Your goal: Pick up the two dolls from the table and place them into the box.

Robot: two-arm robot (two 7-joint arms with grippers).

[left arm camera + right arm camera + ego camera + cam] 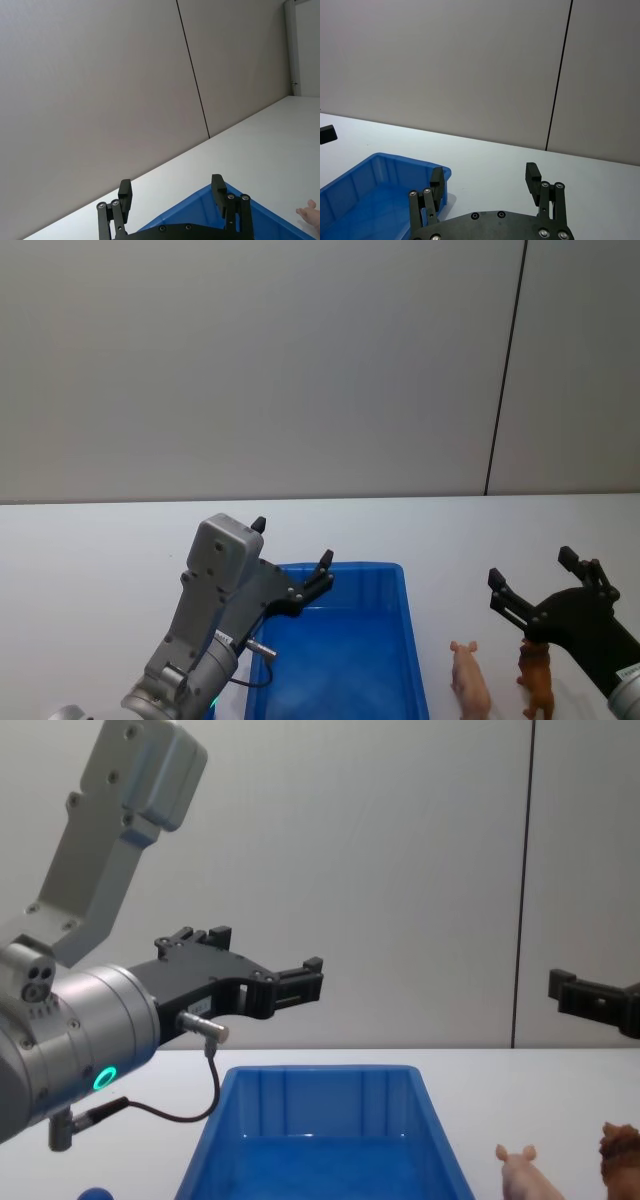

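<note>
The white table [100,540] carries everything here. The 2 dolls stand at its near right. The pink doll [470,680] is just right of the box [360,566], and the brown doll [537,680] is just beside the pink doll on its right, close but apart. Neither is in the box, so both picks are not yet done. The blue box sits near centre, open, with nothing seen inside. A small blue round object [95,1193] lies at the near left, left of the box.

Raised above the dolls, the right gripper [531,566] hangs with its fingers spread wide and nothing between them. The left gripper [291,541] hovers over the box's far left corner, likewise spread and holding nothing. Beyond, bare table runs to a grey wall [250,360].

The main risk, I judge, is the narrow gap between the 2 dolls. Spread fingers coming down on 1 doll could nudge the other and tip it, since both stand on thin legs. A pinch on a rounded body might also slip. With the left gripper over the box, a carry from the right could bring the 2 arms too close.
</note>
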